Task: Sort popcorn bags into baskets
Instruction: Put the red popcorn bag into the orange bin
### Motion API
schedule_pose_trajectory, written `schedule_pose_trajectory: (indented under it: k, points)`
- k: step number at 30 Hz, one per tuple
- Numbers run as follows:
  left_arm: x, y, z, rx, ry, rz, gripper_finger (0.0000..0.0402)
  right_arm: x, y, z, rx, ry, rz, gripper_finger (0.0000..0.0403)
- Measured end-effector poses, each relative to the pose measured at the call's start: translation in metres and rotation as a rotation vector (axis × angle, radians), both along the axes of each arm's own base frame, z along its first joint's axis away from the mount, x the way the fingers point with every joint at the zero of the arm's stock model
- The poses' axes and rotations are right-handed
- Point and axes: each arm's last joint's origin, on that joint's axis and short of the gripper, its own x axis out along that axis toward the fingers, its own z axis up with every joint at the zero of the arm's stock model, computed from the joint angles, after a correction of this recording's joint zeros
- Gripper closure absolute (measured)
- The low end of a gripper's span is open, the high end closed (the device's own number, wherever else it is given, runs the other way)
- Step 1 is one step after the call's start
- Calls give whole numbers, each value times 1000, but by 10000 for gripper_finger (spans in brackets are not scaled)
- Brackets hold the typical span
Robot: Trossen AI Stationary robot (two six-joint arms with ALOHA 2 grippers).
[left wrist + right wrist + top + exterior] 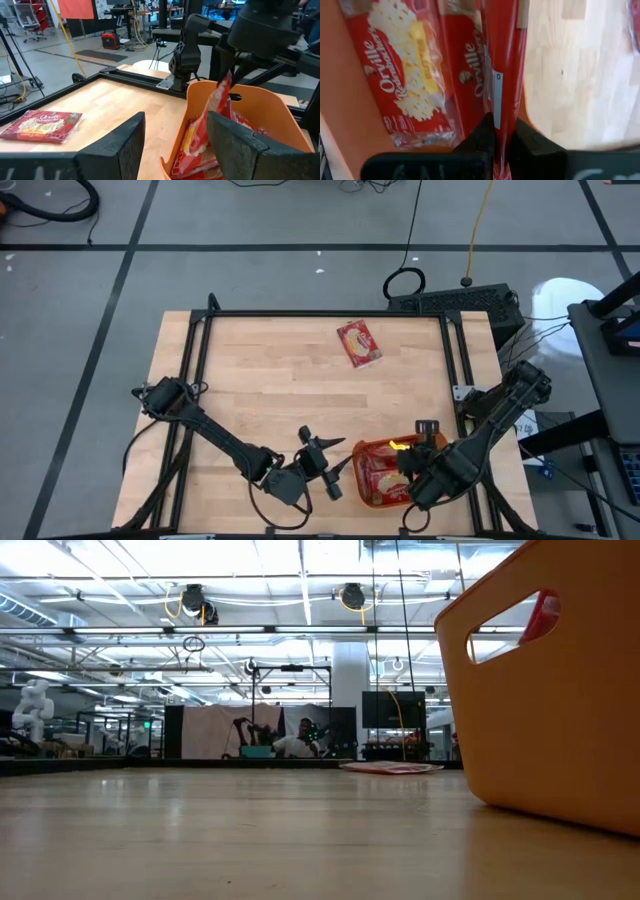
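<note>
An orange basket stands at the table's near edge, right of the middle, with red popcorn bags lying inside it. My right gripper hangs over the basket, pointing down, shut on another red popcorn bag. My left gripper is open just left of the basket, and the basket's left wall shows between its fingers; whether they touch it I cannot tell. One more popcorn bag lies flat on the table's far part. My right gripper pinches the bag's upper edge between its two fingers, coming from above and pointing down. The bag hangs upright and edge-on below the fingers. Its lower part reaches down inside the basket, among the bags lying there.
A black frame runs along the table's far and side edges. Bare wood stretches between the basket and the far bag. In the low view the basket's wall with its handle slot fills the right side.
</note>
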Motion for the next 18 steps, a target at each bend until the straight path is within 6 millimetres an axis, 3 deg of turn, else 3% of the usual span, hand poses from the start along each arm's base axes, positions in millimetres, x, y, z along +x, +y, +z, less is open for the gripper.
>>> schedule_pose_trajectory:
  k: [10, 18]
  points:
    - [1, 0, 0, -23, -2, -27, 188, 9, 6, -10, 14, 28, 55, 386]
    - [3, 4, -1, -31, -1, -35, 188, 12, 13, -11, 111, 23, 60, 323]
